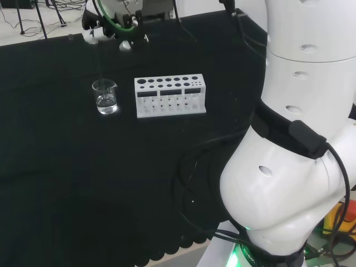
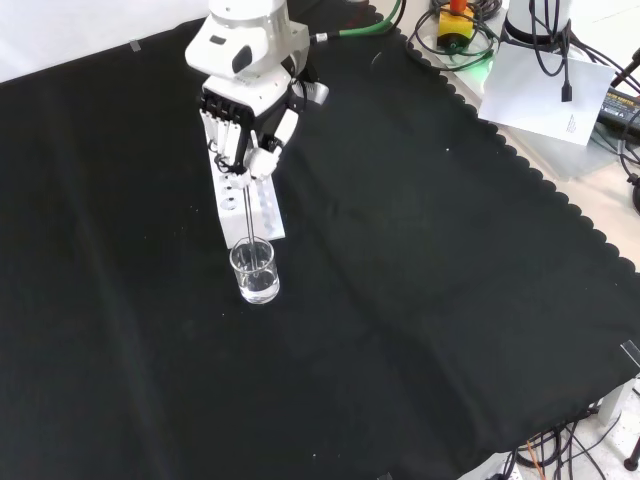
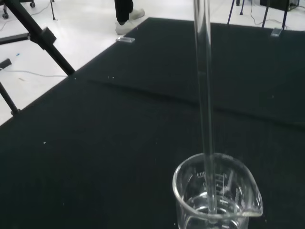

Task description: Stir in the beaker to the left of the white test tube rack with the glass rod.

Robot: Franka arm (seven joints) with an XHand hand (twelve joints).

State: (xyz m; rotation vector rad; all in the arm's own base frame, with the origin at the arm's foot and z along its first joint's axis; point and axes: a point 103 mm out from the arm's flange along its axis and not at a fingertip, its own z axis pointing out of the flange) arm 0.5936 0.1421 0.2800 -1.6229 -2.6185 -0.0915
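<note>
Hand point(image 2: 245, 125) pinches glass rod point(image 3: 204, 95), tip down in beaker point(image 1: 105, 97) (water inside). Stirring round left.

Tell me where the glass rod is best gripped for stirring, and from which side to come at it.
Grip the glass rod near its top end, from above. It stands nearly upright with its lower end inside the beaker, so only the upper length is free. The hand already pinches it there, hanging over the beaker beside the white rack, which probably leaves room to swirl the tip without fingers meeting the rim.
</note>
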